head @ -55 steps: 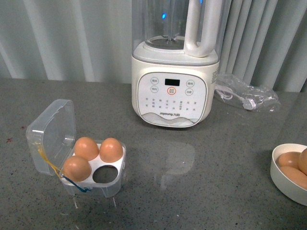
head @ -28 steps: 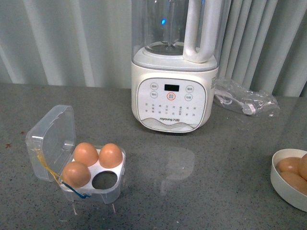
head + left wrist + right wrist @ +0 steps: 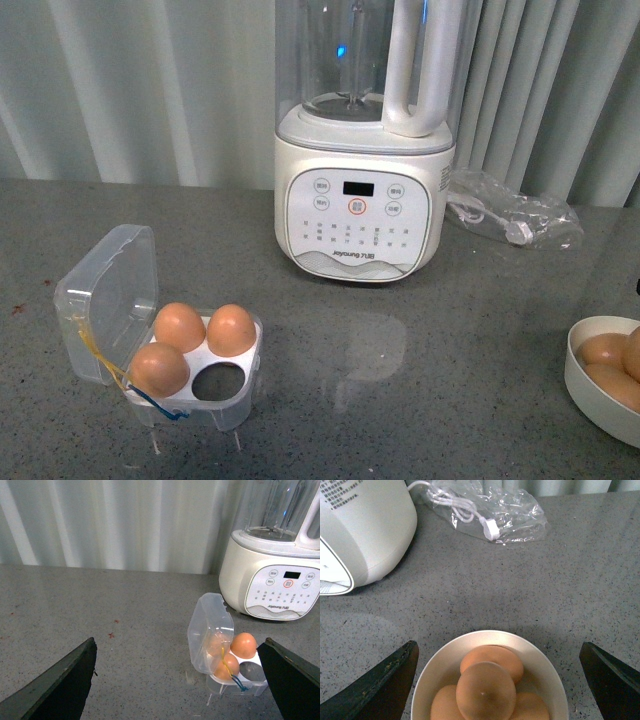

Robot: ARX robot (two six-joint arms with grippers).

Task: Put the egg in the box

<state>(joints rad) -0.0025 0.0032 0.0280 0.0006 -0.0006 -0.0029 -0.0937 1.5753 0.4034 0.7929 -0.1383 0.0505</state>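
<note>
Right wrist view: right gripper [image 3: 497,649] spread empty above the topmost egg [image 3: 486,690] in the near-right white bowl [image 3: 542,662], left gripper [image 3: 179,645] likewise unclenched facing the box [image 3: 110,300], its near-right cell free; an off-centre pinch may roll or crack the egg.

In the front view we see the blender [image 3: 360,215], the box [image 3: 105,300] ahead of the left gripper [image 3: 178,640] and the bowl [image 3: 578,385] between the jaws of the right gripper [image 3: 497,645] all sitting slightly lower than before
</note>
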